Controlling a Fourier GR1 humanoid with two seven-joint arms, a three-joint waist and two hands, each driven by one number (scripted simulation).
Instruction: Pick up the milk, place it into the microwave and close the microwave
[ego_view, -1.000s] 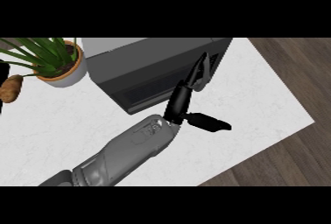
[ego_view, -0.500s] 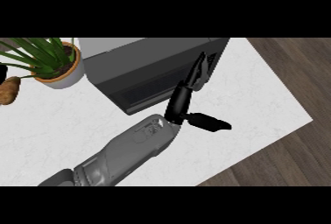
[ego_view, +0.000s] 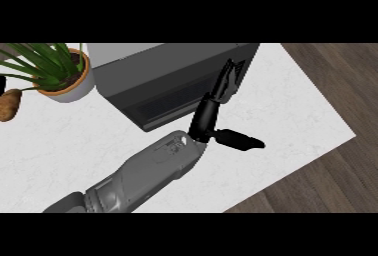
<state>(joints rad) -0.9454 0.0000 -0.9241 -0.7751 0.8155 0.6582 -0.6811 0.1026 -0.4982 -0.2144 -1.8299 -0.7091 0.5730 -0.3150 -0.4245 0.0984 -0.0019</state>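
Centrally, the microwave (ego_view: 170, 80) is seen standing at the back of the white counter (ego_view: 295, 115), its pale grey top towards the far edge and its dark front turned towards the robot. The door appears to be lying flush with the body, so that nothing of the inside is shown. The milk is hidden from this view, and where it lies cannot be told.

Against the right part of the dark front the left hand (ego_view: 207, 117) is held. Its fingers (ego_view: 225, 82) are stretched out straight and close together, pointing up and away from the robot, and they are laid along the door near its right edge, apparently touching it. The thumb (ego_view: 240, 140) is spread wide to the right, out over the bare counter and apart from the microwave. Nothing is gripped by the hand. The grey forearm (ego_view: 148, 170) is brought in from the lower left of the view and slants up to the wrist just below the microwave's front corner.

To the left of the microwave, just beside it, a potted plant (ego_view: 63, 82) with long green leaves is set on the counter. Further left, at the view's edge, a brown rounded object (ego_view: 9, 105) is partly cut off. Beyond the counter's right edge, wooden floor (ego_view: 339, 165) is shown.
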